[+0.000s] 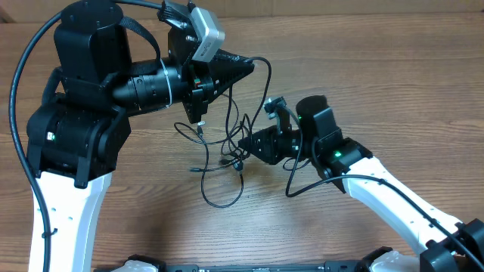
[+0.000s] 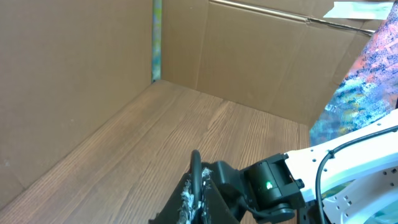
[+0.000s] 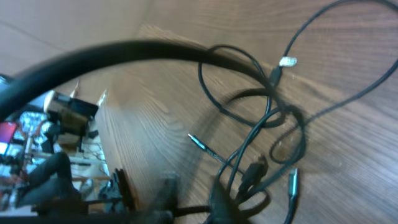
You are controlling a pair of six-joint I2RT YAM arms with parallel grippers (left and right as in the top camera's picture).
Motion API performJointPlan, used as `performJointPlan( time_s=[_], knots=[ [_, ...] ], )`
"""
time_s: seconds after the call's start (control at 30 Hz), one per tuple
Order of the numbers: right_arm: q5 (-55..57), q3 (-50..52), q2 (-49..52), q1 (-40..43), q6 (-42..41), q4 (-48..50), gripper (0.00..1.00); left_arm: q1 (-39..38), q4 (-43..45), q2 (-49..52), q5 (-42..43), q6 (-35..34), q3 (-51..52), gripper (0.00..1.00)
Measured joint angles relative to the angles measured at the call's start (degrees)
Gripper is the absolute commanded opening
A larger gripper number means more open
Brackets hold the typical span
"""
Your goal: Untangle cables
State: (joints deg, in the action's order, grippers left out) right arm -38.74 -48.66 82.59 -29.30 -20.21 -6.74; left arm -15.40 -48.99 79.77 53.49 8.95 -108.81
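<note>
At table centre, the cables (image 1: 236, 160) lie in a loose tangle on the wooden table (image 1: 378, 83), between the two arms. Left gripper (image 1: 249, 66): raised above the tangle, jaws pressed together, pinching one strand of the cables, which hangs down to the pile. Right gripper (image 1: 243, 143): low at the tangle's right edge. Its jaw state cannot be determined; the wrist view is blurred.

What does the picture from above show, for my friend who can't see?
A tangle of thin black cables lies on a wooden table. The left claw holds one strand up; the right claw reaches into the tangle.
</note>
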Motion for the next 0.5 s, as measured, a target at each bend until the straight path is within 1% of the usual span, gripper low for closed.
performJointPlan(
  time_s=[0.13, 0.17, 0.2, 0.27, 0.37, 0.5],
  knots=[
    [8.1, -0.1, 0.2, -1.1, -2.3, -5.3, 0.04, 0.0, -2.3, 0.0, -1.0, 0.0, 0.0, 0.05],
    [10.4, -0.1, 0.2, -1.1, -3.1, -6.6, 0.04, 0.0, -4.0, 0.0, -2.5, 0.1, -0.1, 0.09],
    [13.2, -0.1, 0.4, -1.1, -4.2, -7.6, 0.04, 0.0, -5.9, 0.0, -4.0, 0.2, -0.1, 0.14],
    [16.9, -0.1, 0.6, -1.1, -5.8, -8.4, 0.04, 0.0, -8.9, 0.0, -7.9, 0.1, -0.1, 0.30],
    [18.4, -0.1, 0.6, -1.1, -6.3, -7.3, 0.04, 0.0, -14.3, 0.0, -14.5, 0.2, 0.2, 0.40],
    [16.2, -1.0, 0.6, -1.1, -4.5, -6.2, 0.04, 0.0, -19.2, 0.9, -21.6, 0.2, 0.6, 0.42]
  ],
)
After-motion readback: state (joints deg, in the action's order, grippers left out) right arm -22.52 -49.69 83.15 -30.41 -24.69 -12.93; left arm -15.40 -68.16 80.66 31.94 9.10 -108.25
